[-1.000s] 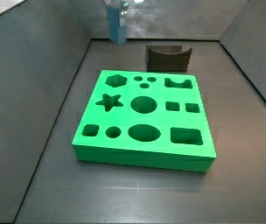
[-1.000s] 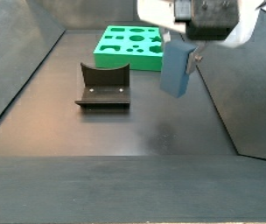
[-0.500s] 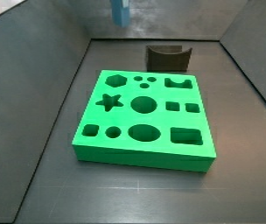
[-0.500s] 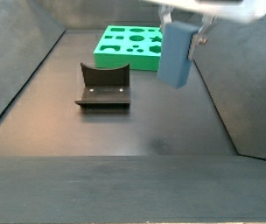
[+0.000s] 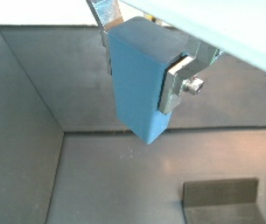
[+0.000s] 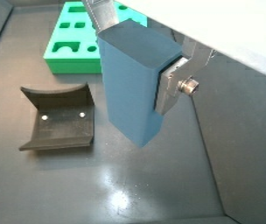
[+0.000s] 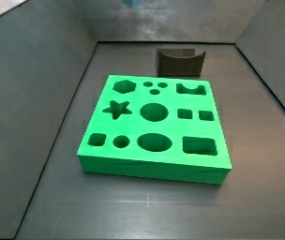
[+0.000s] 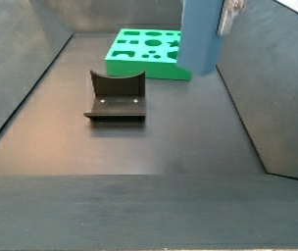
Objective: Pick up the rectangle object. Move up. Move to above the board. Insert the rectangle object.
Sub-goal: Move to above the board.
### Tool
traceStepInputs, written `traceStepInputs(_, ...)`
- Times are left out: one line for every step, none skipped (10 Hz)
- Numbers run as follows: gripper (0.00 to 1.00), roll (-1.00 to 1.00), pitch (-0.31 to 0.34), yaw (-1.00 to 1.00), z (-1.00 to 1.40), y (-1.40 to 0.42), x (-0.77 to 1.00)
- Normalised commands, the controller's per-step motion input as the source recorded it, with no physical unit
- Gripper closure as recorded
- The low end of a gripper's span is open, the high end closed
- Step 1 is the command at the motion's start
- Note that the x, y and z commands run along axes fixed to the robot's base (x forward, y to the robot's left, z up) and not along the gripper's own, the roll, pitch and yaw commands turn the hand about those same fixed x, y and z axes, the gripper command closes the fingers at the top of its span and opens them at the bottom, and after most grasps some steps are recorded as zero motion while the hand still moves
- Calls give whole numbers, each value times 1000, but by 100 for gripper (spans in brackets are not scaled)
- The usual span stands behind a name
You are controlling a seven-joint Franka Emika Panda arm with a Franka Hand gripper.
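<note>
Blue-grey and plain, the rectangle object (image 6: 133, 83) hangs upright in the air, clamped between the flat silver fingers (image 6: 171, 87) of the hand (image 5: 142, 52); both wrist views show the plates pressed against its opposite faces, with its lower end clear of the floor. In a side view the block (image 8: 200, 37) reaches up to the top edge of the picture, with only a sliver of a finger plate beside it, and it stands in front of the board's near corner as seen from there. The board (image 7: 153, 125), a bright green square slab, lies flat on the dark grey floor (image 8: 138, 147) with its star, hexagon, circles, oval and square cut-outs all open. In front of it in that side view stands the fixture (image 7: 179, 61), a dark bracket on a base plate, apart from the board; a wrist view shows its curved upper edge (image 6: 56, 116) and two pale screw heads. The floor is matte and faintly glossy, ringed by sloping grey walls (image 7: 45, 84) that make a shallow bin.
</note>
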Motion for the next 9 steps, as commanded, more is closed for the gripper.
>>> traceStepInputs(100,-28,76,-43,1000,135,38)
traceStepInputs(100,-28,78,-46,783,91,22)
traceStepInputs(100,-29,80,-47,669,69,15)
traceStepInputs(100,-28,77,-48,446,46,8)
traceStepInputs(100,-25,79,-49,275,32,5)
traceStepInputs(100,-66,136,1000,134,-1000,56)
traceStepInputs(100,-63,134,1000,127,-1000,58)
traceStepInputs(100,-48,132,1000,136,-1000,55)
traceStepInputs(100,-64,123,1000,137,-1000,55)
